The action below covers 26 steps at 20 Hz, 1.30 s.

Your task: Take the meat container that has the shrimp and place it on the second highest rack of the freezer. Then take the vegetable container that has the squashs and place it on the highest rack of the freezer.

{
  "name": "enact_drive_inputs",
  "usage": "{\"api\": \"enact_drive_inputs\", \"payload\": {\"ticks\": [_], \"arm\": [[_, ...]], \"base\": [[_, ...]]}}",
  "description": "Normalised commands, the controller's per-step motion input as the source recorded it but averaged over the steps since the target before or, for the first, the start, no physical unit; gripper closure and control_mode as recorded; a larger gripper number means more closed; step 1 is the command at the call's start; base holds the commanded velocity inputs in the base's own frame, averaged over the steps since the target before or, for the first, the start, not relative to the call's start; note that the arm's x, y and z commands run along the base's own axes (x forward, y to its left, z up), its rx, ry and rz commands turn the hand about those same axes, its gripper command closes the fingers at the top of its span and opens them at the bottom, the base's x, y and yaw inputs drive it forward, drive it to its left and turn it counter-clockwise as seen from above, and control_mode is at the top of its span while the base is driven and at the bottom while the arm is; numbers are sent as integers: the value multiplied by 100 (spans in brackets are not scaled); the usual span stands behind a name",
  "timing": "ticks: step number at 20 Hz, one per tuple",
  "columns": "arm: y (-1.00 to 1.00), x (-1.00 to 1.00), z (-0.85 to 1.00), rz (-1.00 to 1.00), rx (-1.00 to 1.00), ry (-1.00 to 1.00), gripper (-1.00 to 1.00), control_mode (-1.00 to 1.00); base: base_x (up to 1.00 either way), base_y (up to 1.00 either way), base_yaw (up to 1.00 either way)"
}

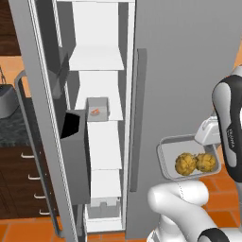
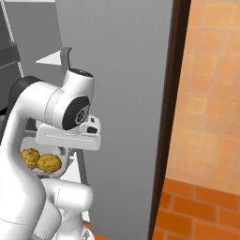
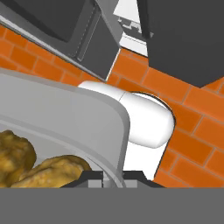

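Holding a grey vegetable container (image 1: 166, 158) by its rim, the gripper (image 3: 113, 178) is closed on the container's edge; in the hand view the two dark fingertips (image 3: 89, 178) sit tight on either side of the thin grey wall. Two lumpy yellow-brown squashes (image 1: 195, 163) lie side by side inside the container. It hangs in the air to the right of the open freezer (image 1: 101, 118), in front of the tall grey closed door (image 1: 189, 56), above the orange brick floor (image 1: 222, 196).

Inside the freezer, white racks are stacked one above another. A second, smaller grey container (image 1: 98, 109) with an orange shrimp (image 1: 95, 112) in it rests on the second rack from the top. The top rack (image 1: 96, 59) above it is bare. The freezer door (image 1: 47, 123) stands open on the left.
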Motion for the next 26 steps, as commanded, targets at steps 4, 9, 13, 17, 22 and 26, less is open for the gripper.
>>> {"api": "enact_drive_inputs", "payload": {"ticks": [4,9,13,17,22,26], "arm": [[0,0,0,0,0,0,100,100],[0,0,0,0,0,0,100,100],[0,0,0,0,0,0,100,100],[0,0,0,0,0,0,100,100],[34,-6,12,1,-7,-13,100,-100],[25,0,48,-47,13,-5,100,-100]], "base": [[24,15,1],[6,22,12],[37,11,0],[0,29,1],[0,0,0],[0,0,0]]}}
